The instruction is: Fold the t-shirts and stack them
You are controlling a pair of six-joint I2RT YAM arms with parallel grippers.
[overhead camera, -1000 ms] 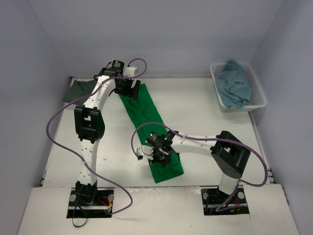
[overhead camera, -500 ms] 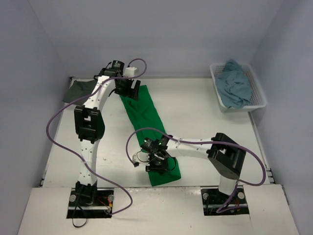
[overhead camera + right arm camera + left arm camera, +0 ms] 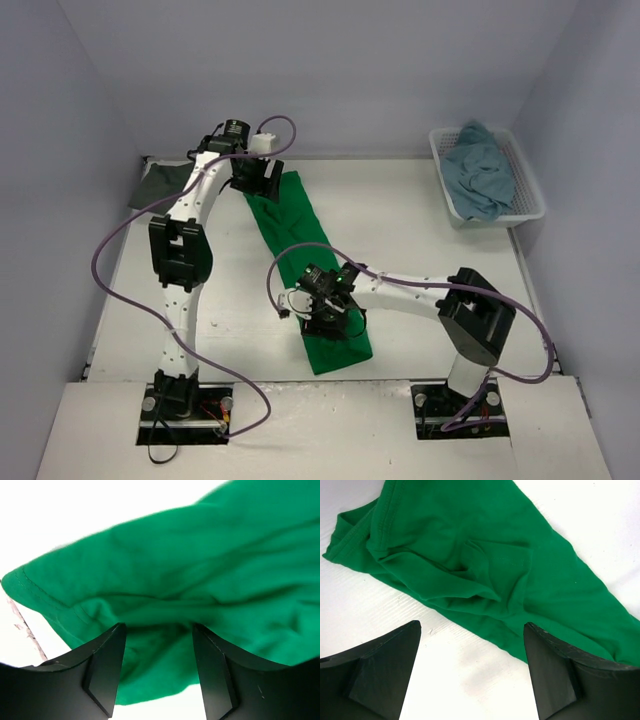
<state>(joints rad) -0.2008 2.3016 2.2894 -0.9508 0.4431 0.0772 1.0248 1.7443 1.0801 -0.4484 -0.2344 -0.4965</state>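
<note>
The left gripper [image 3: 471,627] is hovering wide open over the far end of the green t-shirt [image 3: 510,565]; the right gripper [image 3: 158,627] is standing open over its near end.

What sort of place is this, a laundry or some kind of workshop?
Likely a robotics test cell: a left arm and right arm bolted to a white table, bare walls closing it in, a green t-shirt laid out.

From above and behind I see the whole table [image 3: 420,230]. Both wrist cameras look down, close, onto the green t-shirt [image 3: 295,230], shared by all views.
</note>
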